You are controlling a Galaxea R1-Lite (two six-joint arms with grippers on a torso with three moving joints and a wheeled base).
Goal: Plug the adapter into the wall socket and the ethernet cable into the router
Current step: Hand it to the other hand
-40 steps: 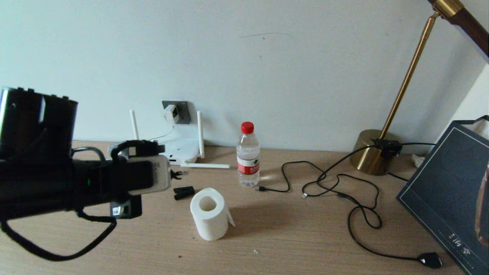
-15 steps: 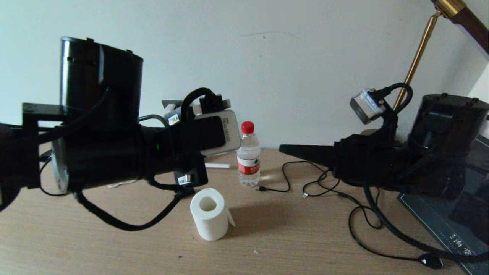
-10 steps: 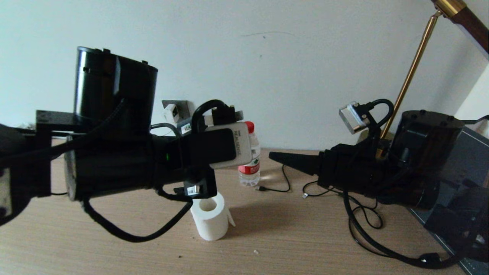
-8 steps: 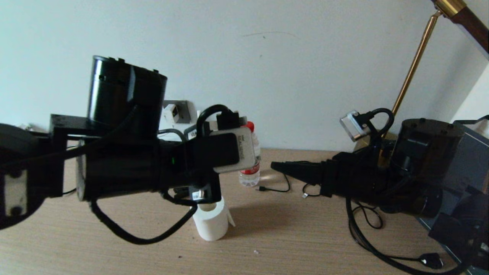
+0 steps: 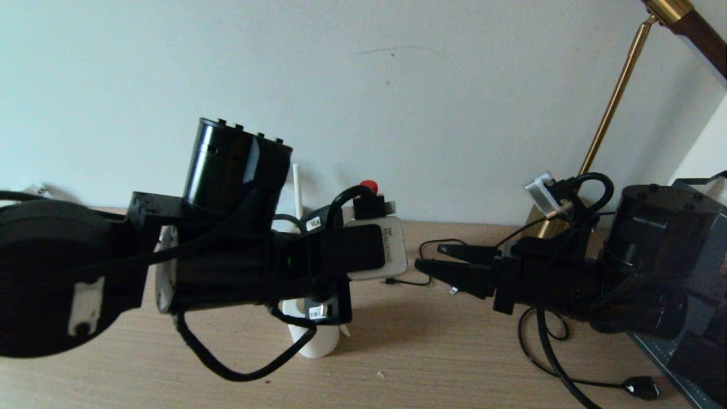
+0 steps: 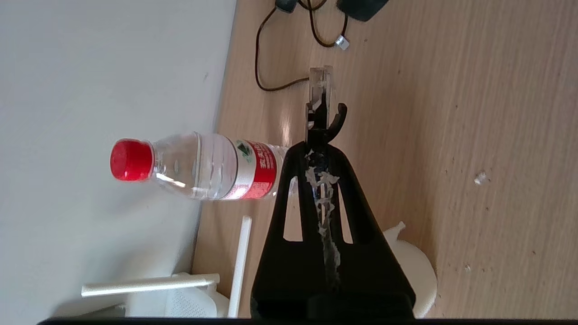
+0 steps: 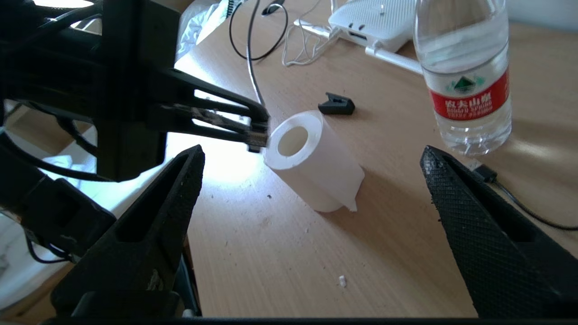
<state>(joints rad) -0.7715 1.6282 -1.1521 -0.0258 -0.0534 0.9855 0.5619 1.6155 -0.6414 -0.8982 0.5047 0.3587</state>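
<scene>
- The left arm is reaching further toward 3 o'clock and sitting lower in the head view than half a second ago, and it is now covering the wall socket and the adapter, which earlier were showing at the wall with the adapter seated in the socket
- The right gripper [image 5: 430,254] is now showing two separated tips, where a moment ago it was looking like one closed point
- The water bottle [image 6: 203,164] is now mostly hiding behind the left wrist in the head view, with only its red cap peeking out at 12 o'clock of that wrist
- A wooden table [image 5: 454,352] is running up to a plain pale wall [image 5: 397,85], and a brass lamp [image 5: 610,102] is standing at the 2 o'clock corner
- A white tissue roll [image 7: 311,162] is standing on the table at 6 o'clock of the left wrist, a small black clip [image 7: 336,104] is lying near it, and thin black cables [image 5: 545,341] are looping at 4 o'clock
- The router [image 7: 384,25] is sitting against the wall just beside the bottle, with one antenna lying flat on the table
- The left gripper [image 6: 318,151] is pinching tight, with its fingers clamping the black boot of the ethernet cable [image 6: 321,85] so that the clear plug tip is sticking out past the fingertips, above the table and well apart from the router
- The right gripper is hanging at 3 o'clock of the left wrist with its fingers [image 7: 469,216] spreading wide, holding nothing and touching nothing
</scene>
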